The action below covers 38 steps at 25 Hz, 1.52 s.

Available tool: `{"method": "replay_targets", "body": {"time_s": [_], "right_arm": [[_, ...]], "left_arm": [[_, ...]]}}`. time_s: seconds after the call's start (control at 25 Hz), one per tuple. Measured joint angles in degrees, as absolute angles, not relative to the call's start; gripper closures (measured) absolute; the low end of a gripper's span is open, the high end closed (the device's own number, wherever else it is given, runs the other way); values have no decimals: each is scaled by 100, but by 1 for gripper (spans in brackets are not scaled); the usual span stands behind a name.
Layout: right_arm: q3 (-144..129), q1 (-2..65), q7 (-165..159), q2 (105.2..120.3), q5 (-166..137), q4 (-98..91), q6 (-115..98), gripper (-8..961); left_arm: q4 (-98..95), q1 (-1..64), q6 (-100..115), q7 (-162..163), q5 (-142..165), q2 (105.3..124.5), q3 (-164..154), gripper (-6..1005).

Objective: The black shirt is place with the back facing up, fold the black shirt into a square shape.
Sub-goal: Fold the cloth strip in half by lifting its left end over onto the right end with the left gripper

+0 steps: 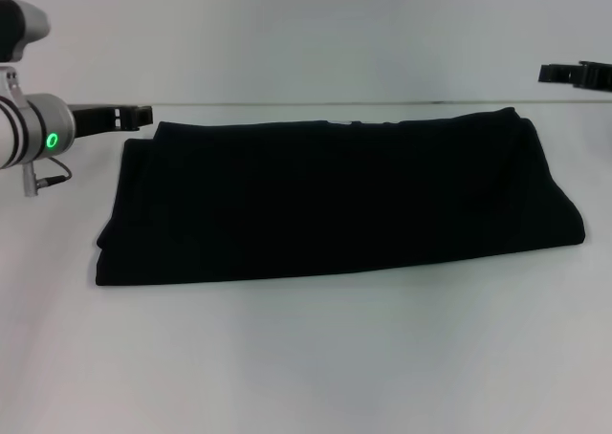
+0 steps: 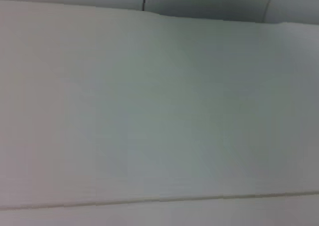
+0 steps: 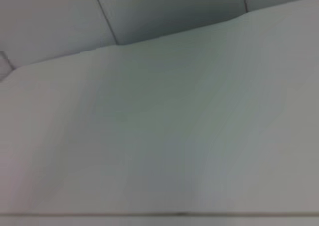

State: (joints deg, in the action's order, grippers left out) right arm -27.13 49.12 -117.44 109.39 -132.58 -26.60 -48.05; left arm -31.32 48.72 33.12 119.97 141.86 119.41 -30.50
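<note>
Head view | black shirt [image 1: 335,200] folded on table [image 1: 306,358] | tools [image 1: 134,117] apart — both grippers empty

The head camera looked forward and down over the white surface [image 1: 306,358] from a middling distance. Both wrist cameras faced bare surface close up, sharing only that with the head view.

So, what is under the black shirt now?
The black shirt lies folded into a wide band on the white table, which shows all around it. Anything beneath the fabric is covered and cannot be seen.
</note>
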Motion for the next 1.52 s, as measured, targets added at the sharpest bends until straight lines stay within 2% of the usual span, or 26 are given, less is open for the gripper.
{"method": "replay_targets", "body": {"time_s": [0.12,0.4,0.56,0.68,0.96,1.52], "right_arm": [[-2726,4767,-11943,10844,-13262,-2845,-5528,451],[-2716,4265,-12380,10798,-13273,-3312,-6888,200],[-2780,4023,-12571,10747,-13423,-3338,-7096,205],[-2813,3903,-12668,10696,-13564,-3344,-7162,207],[-2823,3809,-12683,10680,-13746,-3301,-7035,206],[-2900,3803,-12746,10738,-13773,-3259,-6787,211]], "left_arm": [[-3330,4751,3906,12182,14181,11869,-3039,448],[-4271,4230,6069,12513,14042,11812,-3050,297],[-4650,3909,6605,12804,14066,11844,-3066,211],[-4748,3729,6740,12892,14079,11851,-3068,104],[-4741,3534,6704,12876,14123,11861,-3059,105],[-4433,3564,6401,12840,14275,11883,-3245,105]]}}
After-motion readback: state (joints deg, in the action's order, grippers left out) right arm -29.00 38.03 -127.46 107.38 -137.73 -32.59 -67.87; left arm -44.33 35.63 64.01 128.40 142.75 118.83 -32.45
